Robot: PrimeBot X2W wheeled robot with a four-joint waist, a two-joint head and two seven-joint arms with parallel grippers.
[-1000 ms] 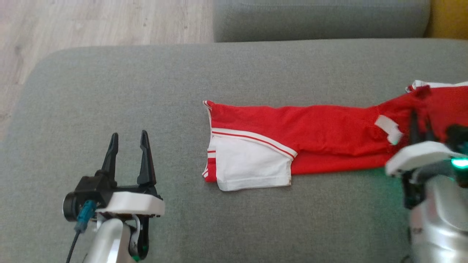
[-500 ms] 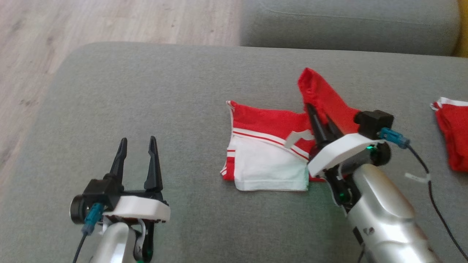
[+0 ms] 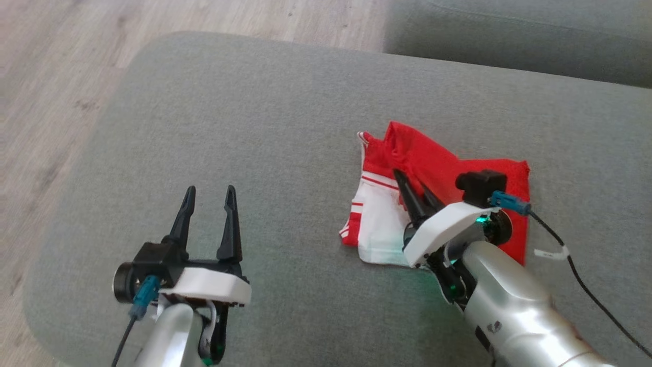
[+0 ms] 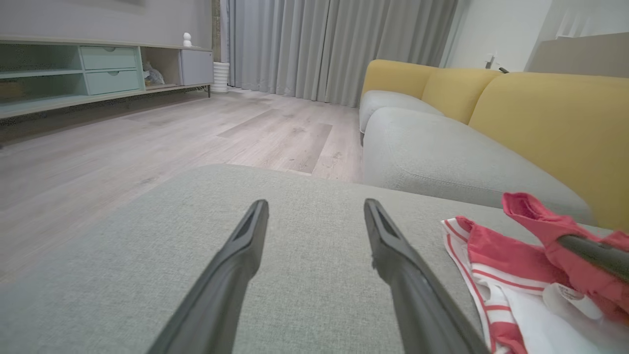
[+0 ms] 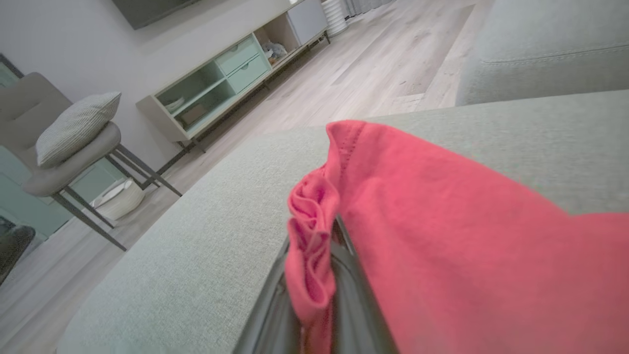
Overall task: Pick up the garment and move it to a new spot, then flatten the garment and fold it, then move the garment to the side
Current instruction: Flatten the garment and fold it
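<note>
Now the right gripper [image 3: 410, 182] is closed on a bunched fold of the garment [image 3: 443, 158]. The right wrist view shows red cloth [image 5: 314, 246] pinched between its two dark fingers and draped off to one side. A second ago the garment lay stretched long across the grey cushion [image 3: 265, 117], with this gripper at its far right end. Half a second ago that end was lifted and partway across. Here the red end is doubled back over the white, striped part, so the piece is short and compact. It sits right of the cushion's middle, and the lifted corner is not yet lying flat. The head view itself has swung since then, with more wood floor [image 3: 56, 76] at upper left. The left gripper [image 3: 210, 191] is unchanged: fingers well apart, holding nothing, over bare cushion to the left of the garment and clear of it. In the left wrist view the garment [image 4: 496, 246] lies just off to the right.
</note>
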